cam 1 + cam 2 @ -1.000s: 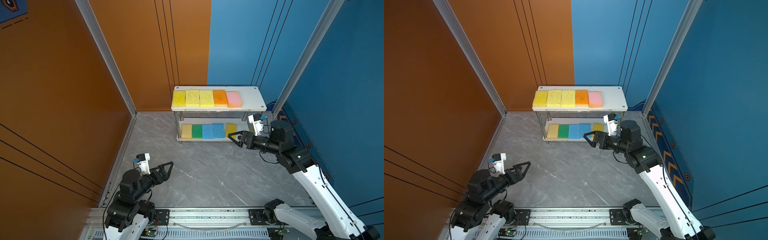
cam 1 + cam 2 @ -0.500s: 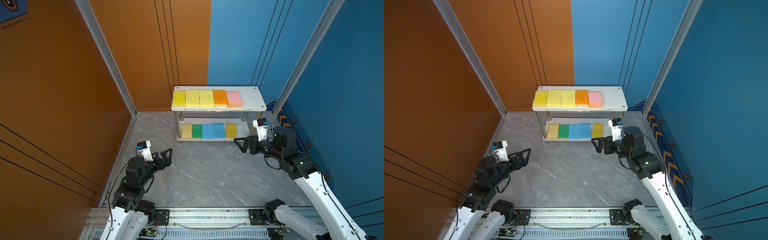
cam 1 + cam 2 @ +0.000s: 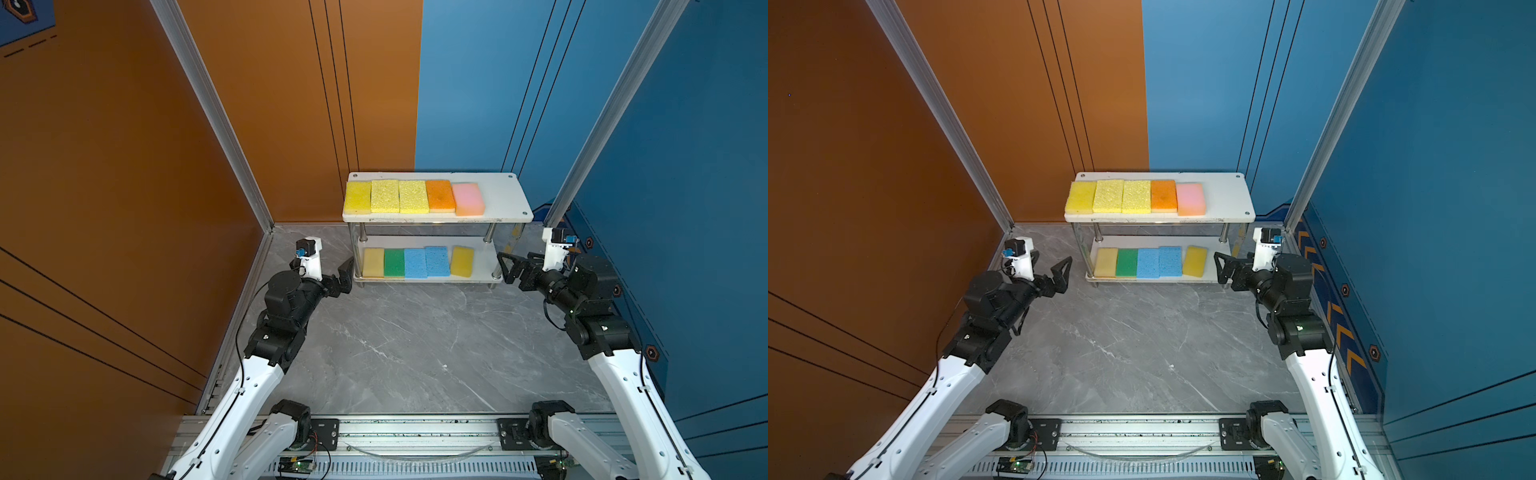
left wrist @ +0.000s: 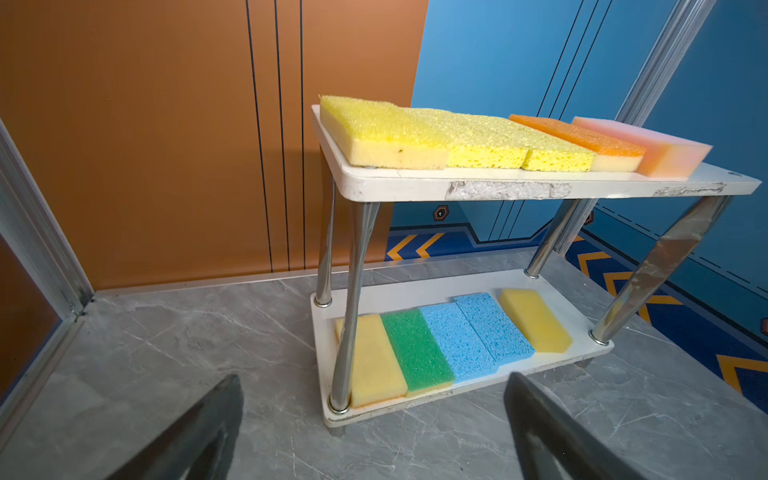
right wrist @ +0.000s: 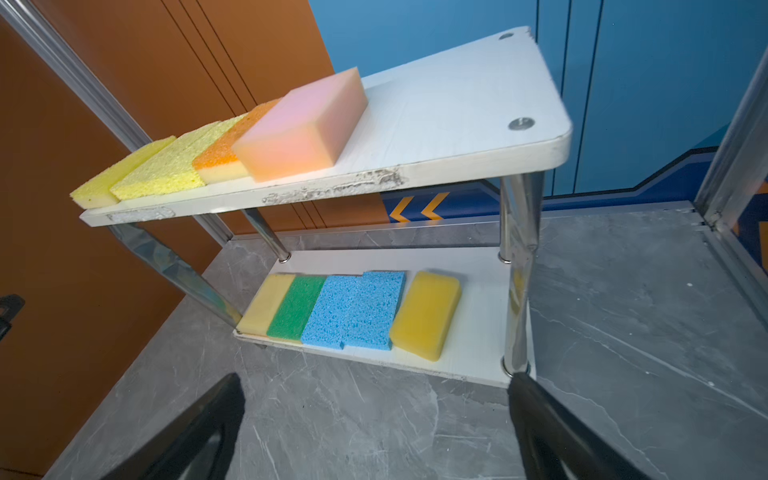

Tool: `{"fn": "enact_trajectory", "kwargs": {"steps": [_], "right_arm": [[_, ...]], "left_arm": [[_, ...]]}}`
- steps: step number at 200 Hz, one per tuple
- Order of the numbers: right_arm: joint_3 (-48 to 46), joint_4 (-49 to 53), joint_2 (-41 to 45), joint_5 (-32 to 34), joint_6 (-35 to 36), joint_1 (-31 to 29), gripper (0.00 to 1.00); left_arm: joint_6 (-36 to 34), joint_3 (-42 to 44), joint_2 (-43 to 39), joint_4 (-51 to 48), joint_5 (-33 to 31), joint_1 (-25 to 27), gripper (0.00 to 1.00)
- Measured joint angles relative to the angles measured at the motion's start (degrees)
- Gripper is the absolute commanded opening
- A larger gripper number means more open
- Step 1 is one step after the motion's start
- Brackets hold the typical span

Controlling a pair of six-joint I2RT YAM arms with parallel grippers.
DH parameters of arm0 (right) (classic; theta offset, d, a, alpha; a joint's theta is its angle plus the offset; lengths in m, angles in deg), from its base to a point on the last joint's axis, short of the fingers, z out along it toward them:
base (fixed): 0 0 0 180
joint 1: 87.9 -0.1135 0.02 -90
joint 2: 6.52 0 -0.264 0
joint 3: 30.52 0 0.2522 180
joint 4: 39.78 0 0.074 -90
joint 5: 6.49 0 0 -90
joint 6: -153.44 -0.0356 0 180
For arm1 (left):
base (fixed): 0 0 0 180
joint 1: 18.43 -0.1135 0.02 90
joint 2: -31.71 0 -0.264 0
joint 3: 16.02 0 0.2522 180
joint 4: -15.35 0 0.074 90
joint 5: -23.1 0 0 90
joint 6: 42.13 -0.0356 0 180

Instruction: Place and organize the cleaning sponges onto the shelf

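Mid-frame left, the left gripper (image 3: 344,277) hangs spread and empty; mid-frame right, the right gripper (image 3: 509,268) does likewise. Beyond them, at centre, the shelf (image 3: 503,199) holds the cleaning sponges (image 3: 413,196): five along its lower tier, five on top.

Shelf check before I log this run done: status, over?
Left gripper open, empty. Right gripper open, empty. Ten sponges on shelf, five per tier. Nothing in the way.
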Motion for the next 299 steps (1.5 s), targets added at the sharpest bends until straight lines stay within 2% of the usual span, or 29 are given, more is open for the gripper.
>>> {"fn": "enact_trajectory", "kwargs": {"steps": [24,45,82,121,205,299], "right_arm": [[-2.3,-1.0,1.1,0.8,1.2,2.7,1.00],[-6.8,-1.0,3.7,1.2,4.1,4.2,1.00],[-15.2,-0.8,8.0,2.6,7.0,7.9,1.00],[-18.2,-1.4,6.8,2.7,8.7,9.8,1.00],[-24.2,-12.1,-6.3,6.2,10.1,9.8,1.00],[-23.6,-28.0,-27.1,8.8,11.0,6.1,1.00]], "left_arm": [[-5.3,1.2,-0.4,0.9,-1.2,0.0,0.98],[-7.9,5.5,-2.0,2.3,-2.6,-0.5,0.98],[-8.0,15.0,-4.0,4.0,-5.7,-4.5,0.98],[-6.3,17.0,-3.8,4.1,-6.2,-7.5,0.98],[-4.0,17.1,1.7,4.9,-6.1,-12.7,0.98],[-4.1,15.4,15.1,11.0,-6.1,-15.0,0.98]]}}
